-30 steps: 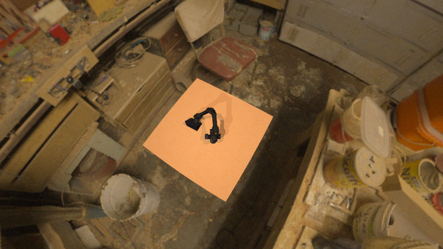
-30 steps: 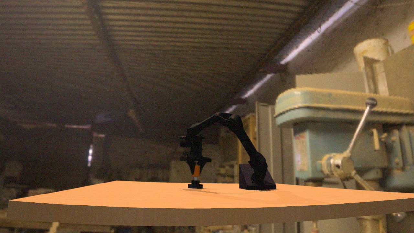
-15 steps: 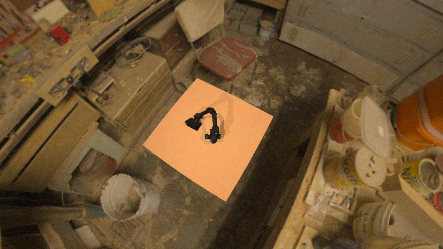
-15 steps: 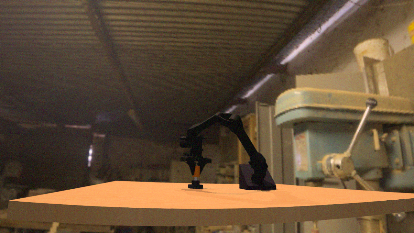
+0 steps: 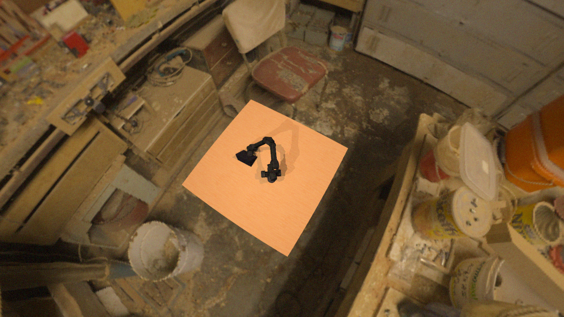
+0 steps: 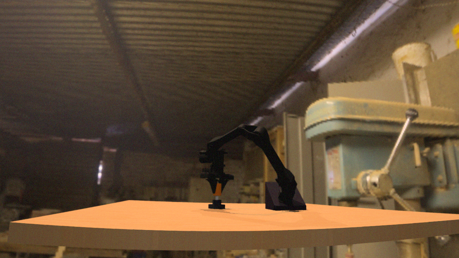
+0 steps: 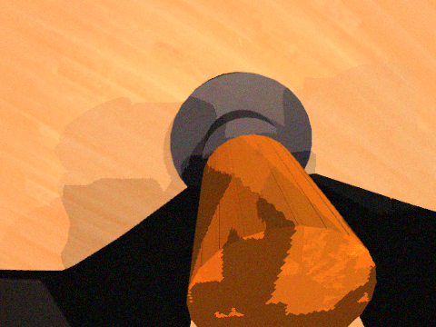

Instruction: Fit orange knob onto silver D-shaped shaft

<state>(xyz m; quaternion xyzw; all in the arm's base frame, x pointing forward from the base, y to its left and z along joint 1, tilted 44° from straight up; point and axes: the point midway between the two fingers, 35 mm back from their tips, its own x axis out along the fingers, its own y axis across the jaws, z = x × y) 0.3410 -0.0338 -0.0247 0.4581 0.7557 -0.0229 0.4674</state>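
From here, my jaws (image 6: 217, 189) stand partly open, clamped on the orange knob (image 6: 218, 189) (image 7: 282, 218). Silver shaft (image 6: 217, 197) shows between knob and pedestal (image 6: 216, 206) (image 7: 245, 93).

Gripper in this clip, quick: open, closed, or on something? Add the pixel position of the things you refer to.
Gripper (image 6: 217, 191): closed on the orange knob (image 6: 218, 189) (image 7: 268, 218), holding it over the round pedestal (image 6: 216, 205) (image 7: 254, 88).

Matte black arm (image 5: 272, 151) (image 6: 271, 153), chunky joints; tapering black fingers (image 6: 218, 189); dark purple wedge-shaped base (image 5: 243, 159) (image 6: 270, 197)
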